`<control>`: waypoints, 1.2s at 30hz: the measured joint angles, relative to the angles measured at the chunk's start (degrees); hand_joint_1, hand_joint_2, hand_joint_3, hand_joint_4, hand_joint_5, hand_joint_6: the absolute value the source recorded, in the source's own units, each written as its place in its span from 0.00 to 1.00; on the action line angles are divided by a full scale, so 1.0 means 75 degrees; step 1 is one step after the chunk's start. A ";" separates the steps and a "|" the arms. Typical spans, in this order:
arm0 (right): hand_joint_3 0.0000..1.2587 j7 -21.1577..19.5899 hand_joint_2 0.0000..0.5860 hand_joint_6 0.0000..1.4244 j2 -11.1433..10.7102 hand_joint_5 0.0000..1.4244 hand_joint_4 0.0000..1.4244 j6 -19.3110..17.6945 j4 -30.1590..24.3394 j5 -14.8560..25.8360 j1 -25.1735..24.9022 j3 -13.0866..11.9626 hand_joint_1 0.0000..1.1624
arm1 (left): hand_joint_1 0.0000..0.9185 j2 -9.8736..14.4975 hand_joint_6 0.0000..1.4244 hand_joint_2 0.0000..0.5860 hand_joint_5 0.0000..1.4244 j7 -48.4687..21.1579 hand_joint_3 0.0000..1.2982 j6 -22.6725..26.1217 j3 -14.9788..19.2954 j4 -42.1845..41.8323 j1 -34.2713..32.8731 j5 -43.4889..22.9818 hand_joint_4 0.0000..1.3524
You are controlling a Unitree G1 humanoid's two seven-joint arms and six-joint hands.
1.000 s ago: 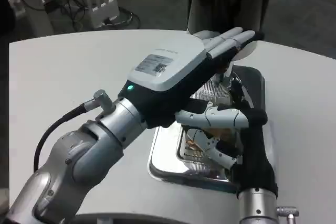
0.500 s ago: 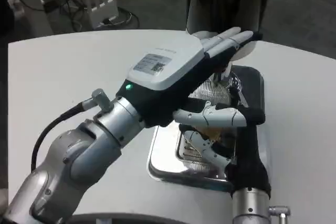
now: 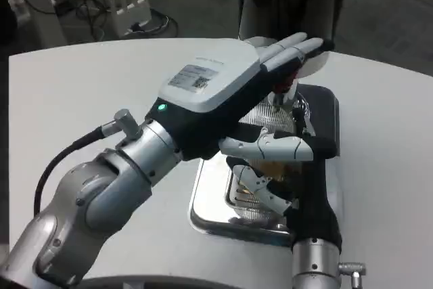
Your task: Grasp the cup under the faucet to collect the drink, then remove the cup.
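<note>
White table [image 3: 81,86], shiny drip tray [image 3: 210,211]

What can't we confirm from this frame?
- Cup: head view, hidden behind the left hand and right hand; its fill and the right hand's hold are unreadable.
- Faucet: covered by the left fingers.
- Drip tray: mostly covered by both hands.

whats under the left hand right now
Under the left hand you can see the ribbed metal drip tray and the right hand. Whether a cup sits there is hidden by both hands.
</note>
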 measured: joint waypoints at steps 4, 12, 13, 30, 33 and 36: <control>0.08 -0.0122 0.28 0.15 0.0000 0.12 0.10 -0.0024 0.0069 -0.0054 -0.0028 0.0024 0.71 | 0.00 0.0041 0.09 0.19 0.15 -0.0002 0.10 -0.0032 0.0003 0.0007 -0.0027 -0.0003 0.09; 0.10 -0.0351 0.28 0.18 -0.0007 0.16 0.13 -0.0034 0.0311 -0.0238 -0.0172 0.0040 0.71 | 0.00 0.0111 0.09 0.19 0.15 -0.0002 0.10 -0.0052 0.0001 0.0012 -0.0036 -0.0012 0.09; 0.10 -0.0404 0.28 0.18 -0.0010 0.16 0.13 -0.0034 0.0361 -0.0250 -0.0207 0.0047 0.71 | 0.00 0.0121 0.09 0.19 0.15 -0.0002 0.10 -0.0052 0.0002 0.0012 -0.0036 -0.0015 0.09; 0.11 -0.0538 0.29 0.20 -0.0016 0.17 0.14 0.0016 0.0353 -0.0264 -0.0260 0.0092 0.71 | 0.00 0.0315 0.09 0.19 0.16 0.0005 0.12 -0.0237 0.0017 0.0012 -0.0050 0.0138 0.11; 0.13 -0.0604 0.28 0.21 -0.0015 0.19 0.16 0.0017 0.0355 -0.0280 -0.0261 0.0100 0.72 | 0.00 0.0324 0.09 0.19 0.16 0.0005 0.12 -0.0251 0.0022 0.0012 -0.0050 0.0131 0.11; 0.15 -0.0858 0.29 0.23 -0.0016 0.23 0.18 0.0018 0.0397 -0.0388 -0.0287 0.0121 0.73 | 0.00 0.0324 0.09 0.19 0.16 0.0004 0.13 -0.0251 0.0045 0.0012 -0.0049 0.0110 0.11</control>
